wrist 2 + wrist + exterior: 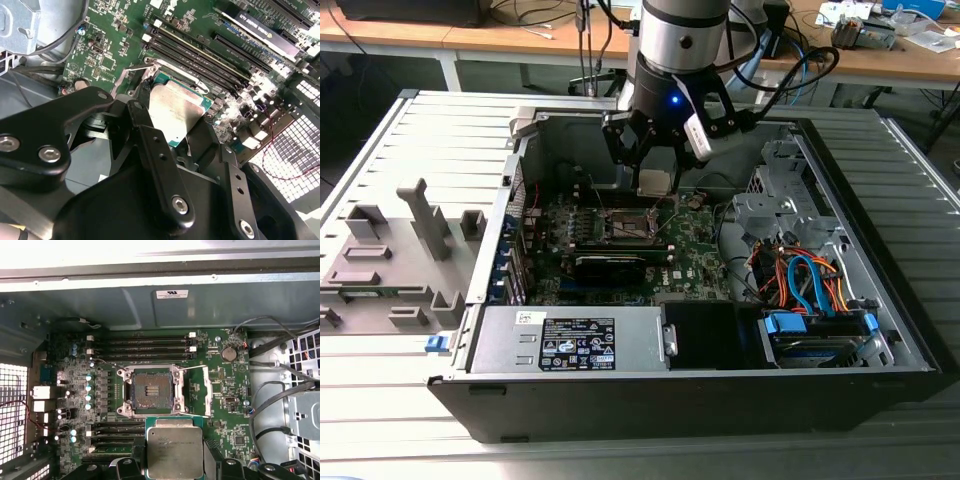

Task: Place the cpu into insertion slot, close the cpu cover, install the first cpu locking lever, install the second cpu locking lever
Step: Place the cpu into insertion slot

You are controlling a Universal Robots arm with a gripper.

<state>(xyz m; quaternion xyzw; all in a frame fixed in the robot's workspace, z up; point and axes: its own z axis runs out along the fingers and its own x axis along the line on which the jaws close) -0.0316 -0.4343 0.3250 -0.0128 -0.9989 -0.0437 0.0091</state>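
My gripper (653, 181) is shut on the cpu (653, 183), a flat square chip with a silvery face, and holds it in the air inside the open computer case. In the first wrist view the cpu (175, 447) hangs just off one side of the insertion slot (150, 391), whose dark square centre lies uncovered. The cpu cover (207, 390) is swung open beside the slot. Thin wire levers (192, 369) stand raised near the slot. In the second wrist view black fingers (150, 145) clamp the cpu (175, 107) over the slot's rim (167, 75).
Long memory slots (142, 346) flank the slot on two sides. A black card (610, 265) lies across the board in front. A power supply (570, 340), coloured cables (800, 280) and the case wall (150, 305) hem the area. A grey fixture (390, 260) sits at the exterior view's left.
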